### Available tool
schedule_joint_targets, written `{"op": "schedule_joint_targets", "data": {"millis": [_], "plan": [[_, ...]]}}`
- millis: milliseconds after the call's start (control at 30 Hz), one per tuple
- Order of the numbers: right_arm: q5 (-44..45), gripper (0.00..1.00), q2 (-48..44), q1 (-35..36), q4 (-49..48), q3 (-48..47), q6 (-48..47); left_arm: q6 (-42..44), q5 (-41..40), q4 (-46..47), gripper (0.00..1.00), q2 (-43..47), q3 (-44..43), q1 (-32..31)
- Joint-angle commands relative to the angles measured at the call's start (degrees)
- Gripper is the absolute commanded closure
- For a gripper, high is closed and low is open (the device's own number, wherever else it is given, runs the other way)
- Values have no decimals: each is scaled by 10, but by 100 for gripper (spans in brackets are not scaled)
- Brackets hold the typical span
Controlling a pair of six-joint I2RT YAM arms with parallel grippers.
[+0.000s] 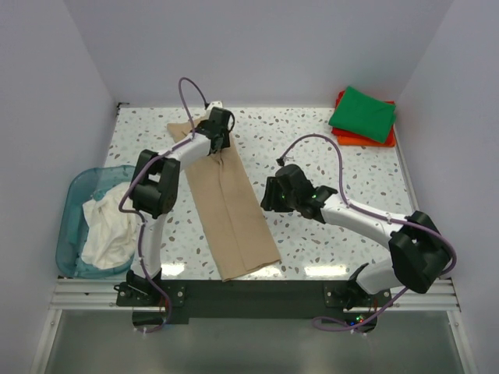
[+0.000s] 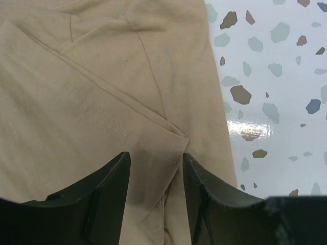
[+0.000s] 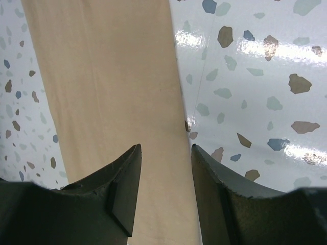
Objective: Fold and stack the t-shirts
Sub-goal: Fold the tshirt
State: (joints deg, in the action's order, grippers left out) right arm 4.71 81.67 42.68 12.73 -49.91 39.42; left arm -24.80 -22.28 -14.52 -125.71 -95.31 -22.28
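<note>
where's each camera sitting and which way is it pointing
top external: above and behind the bases, looking down on the table; left arm and right arm show whole.
left wrist: over the tan t-shirt's far end, facing down at its folds; own jaws at bottom.
right wrist: facing down at the shirt's long edge; own jaws at bottom.
shared: all see the tan t-shirt and speckled table.

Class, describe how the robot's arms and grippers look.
The left arm and right arm have white links between bulky black joints. A purple cable loops along each. The left gripper and right gripper each end in two dark wedge-shaped fingers.
</note>
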Motion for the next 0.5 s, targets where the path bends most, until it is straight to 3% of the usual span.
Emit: {"op": "schedule_joint_targets", "data": {"millis": [0,267,467], "plan": [[-4,52,-23,-5,-11,9,-7,11,-1,12,50,-16,-31,-3],[-8,52,-21,-9,-16,14,-8,6,-2,21,54,-17,-31,-4],[-8,53,-24,-13,-17,19,-7,5,-13,24,73,-18,-32,-4]]}}
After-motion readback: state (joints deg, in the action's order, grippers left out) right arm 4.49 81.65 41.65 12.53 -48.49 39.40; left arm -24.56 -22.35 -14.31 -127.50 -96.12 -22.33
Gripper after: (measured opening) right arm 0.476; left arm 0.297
